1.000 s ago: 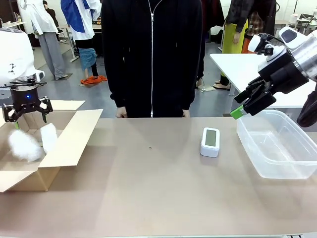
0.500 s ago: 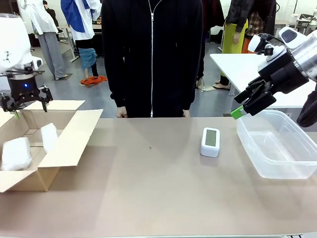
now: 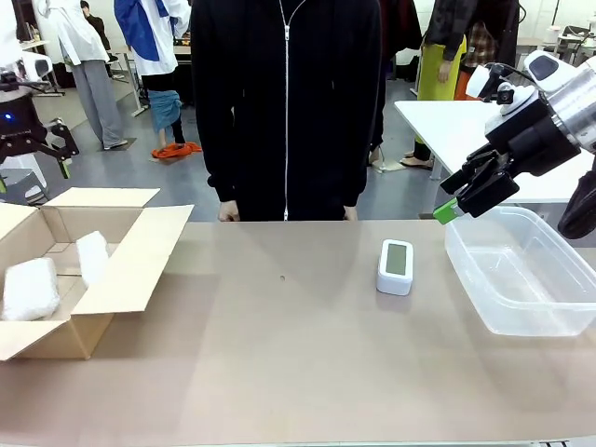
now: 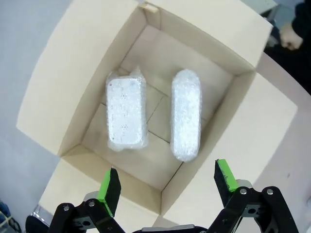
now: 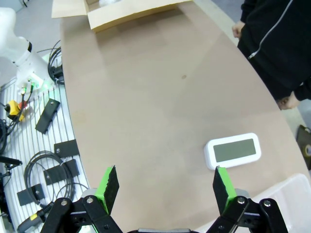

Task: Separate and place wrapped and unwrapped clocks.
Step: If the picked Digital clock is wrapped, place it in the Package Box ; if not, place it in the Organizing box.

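Observation:
Two wrapped clocks lie in the open cardboard box at the table's left end: one bundle flat near the front, the other on edge behind it. From above they lie side by side, the wider bundle and the narrower one. My left gripper hangs open and empty high above the box, its jaws wide apart. The unwrapped clock, white with a greenish-grey screen, lies flat right of the table's middle. My right gripper is open and empty, above and to the right of that clock.
A clear plastic bin stands at the table's right end, below my right gripper. A person in a black zip jacket stands at the far edge, hands at the table's rim. Bare tabletop lies between box and clock.
My left gripper has risen well above the box. The front wrapped clock, blurred in motion a second ago, has come to rest in the box. The right arm has not moved.

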`<state>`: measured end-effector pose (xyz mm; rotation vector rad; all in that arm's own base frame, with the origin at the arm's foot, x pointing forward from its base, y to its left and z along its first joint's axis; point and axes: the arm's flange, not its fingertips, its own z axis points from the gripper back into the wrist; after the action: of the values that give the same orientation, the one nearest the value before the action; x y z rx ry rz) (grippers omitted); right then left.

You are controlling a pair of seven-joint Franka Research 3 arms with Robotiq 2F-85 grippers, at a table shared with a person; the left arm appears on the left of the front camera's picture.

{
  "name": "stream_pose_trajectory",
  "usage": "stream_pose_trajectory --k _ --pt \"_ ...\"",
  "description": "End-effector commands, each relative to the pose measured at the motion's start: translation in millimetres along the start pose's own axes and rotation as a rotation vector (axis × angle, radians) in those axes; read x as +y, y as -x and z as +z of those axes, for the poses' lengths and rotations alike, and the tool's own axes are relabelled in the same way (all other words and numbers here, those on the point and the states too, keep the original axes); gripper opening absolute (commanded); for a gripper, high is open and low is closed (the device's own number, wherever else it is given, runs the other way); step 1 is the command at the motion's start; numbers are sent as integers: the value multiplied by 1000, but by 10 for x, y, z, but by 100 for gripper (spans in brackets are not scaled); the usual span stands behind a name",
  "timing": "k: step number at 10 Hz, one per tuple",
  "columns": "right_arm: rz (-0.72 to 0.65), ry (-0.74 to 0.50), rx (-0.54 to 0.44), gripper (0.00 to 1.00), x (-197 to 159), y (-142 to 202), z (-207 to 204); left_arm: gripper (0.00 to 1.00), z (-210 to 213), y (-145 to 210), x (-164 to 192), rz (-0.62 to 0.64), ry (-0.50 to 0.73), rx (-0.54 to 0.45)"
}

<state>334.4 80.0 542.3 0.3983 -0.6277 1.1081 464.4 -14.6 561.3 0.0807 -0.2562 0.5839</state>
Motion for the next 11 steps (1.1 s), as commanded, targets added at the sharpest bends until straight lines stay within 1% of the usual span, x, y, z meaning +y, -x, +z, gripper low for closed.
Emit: stream_pose_trajectory --k 1,2,3,4,5,11 --pt "10 -25 -27 100 -28 -16 -5 100 50 119 149 -75 58 9" --pt "10 -25 -27 100 -28 -16 -5 100 84 162 172 -127 61 3" --pt "10 -25 -27 100 -28 -16 -5 100 93 156 174 -125 60 14" --pt "10 -25 -27 100 -28 -16 -5 100 50 105 143 -103 55 56" --pt "10 -25 -27 100 -28 -16 -5 100 153 149 105 -103 48 -1" --pt "10 -25 -27 100 -28 -16 -5 100 153 149 105 -103 48 -1"
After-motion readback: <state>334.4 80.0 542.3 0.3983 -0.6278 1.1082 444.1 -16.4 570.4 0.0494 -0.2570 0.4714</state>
